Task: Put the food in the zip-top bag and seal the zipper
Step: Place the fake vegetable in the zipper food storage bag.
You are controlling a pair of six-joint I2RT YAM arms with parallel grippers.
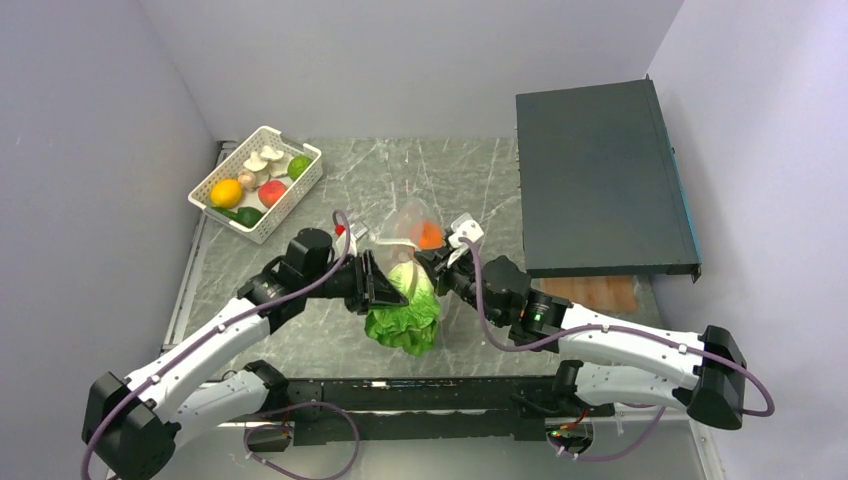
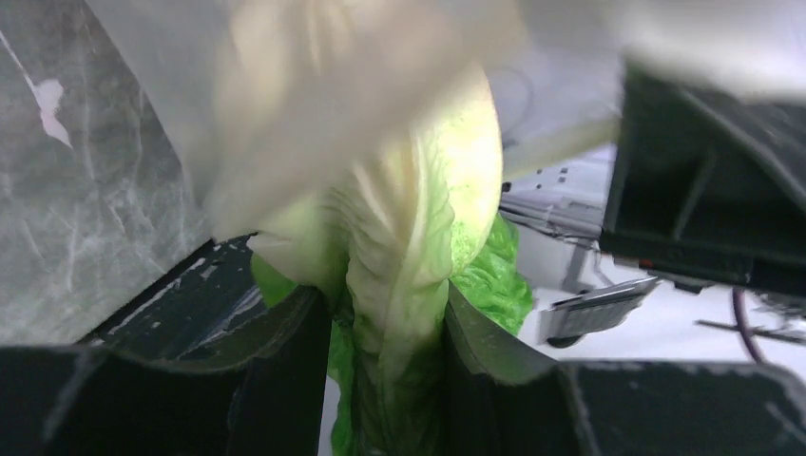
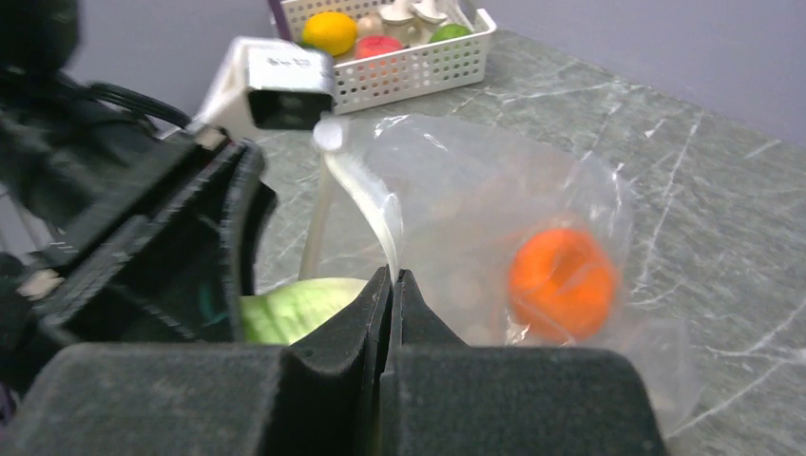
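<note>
Currently the lettuce (image 2: pixel 399 285) is clamped between the jaws of the left end effector (image 2: pixel 388 356). Pale stem end points at the bag (image 3: pixel 475 190), leafy end hangs down. Bag sits mid-tabletop (image 1: pixel 480 180) with its mouth lifted toward the arms, and one orange fruit (image 3: pixel 561 282) is already inside. Right end effector (image 3: pixel 392 285) is pinched together on the zipper (image 3: pixel 366 195), holding that lip up.

Step in hand, as I read it: feed the lettuce into the bag.
- Hold the right pinch fixed and high so the mouth gapes.
- Push stem-first along the bag's axis, sliding over the lower lip.
- Release only once most of the leaf is past the zipper. Otherwise the floppy end hangs out and fouls the seal.
- The leaf may be wider than the mouth, so expect bunching. Go slow.

Hard to make out:
- Whether the stem is inside the mouth or just pressed against the film. The left wrist view is blurred up close.
- The bag's other lip isn't visible.
- From the top, most of the lettuce is in view, but I can't tell if its leafy end touches the tabletop.
- The basket (image 1: pixel 290 205) at far left holds the other pieces, and the dark green one is partly hidden.
</note>
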